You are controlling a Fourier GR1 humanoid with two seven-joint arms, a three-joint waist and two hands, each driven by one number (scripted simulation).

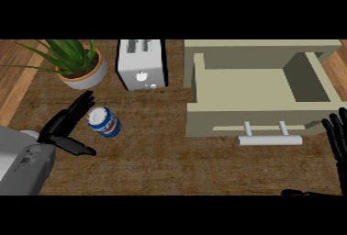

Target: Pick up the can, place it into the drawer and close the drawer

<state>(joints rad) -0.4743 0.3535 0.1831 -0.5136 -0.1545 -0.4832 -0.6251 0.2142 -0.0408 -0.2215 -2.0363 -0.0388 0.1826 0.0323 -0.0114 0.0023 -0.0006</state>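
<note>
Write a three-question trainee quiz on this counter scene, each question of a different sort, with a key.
1. True or false: the can already lies inside the drawer.
2. Which hand is beside the can? A left hand B right hand
3. Fill in: the toaster stands between the potted plant and the ___.

Key: 1 false; 2 A; 3 drawer.

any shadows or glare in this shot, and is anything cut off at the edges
Head view: light is even, no glare on the can or toaster; only soft shading inside the open drawer. The right robot hand is clipped by the right edge; the left robot hand shows whole beside the can.
</note>
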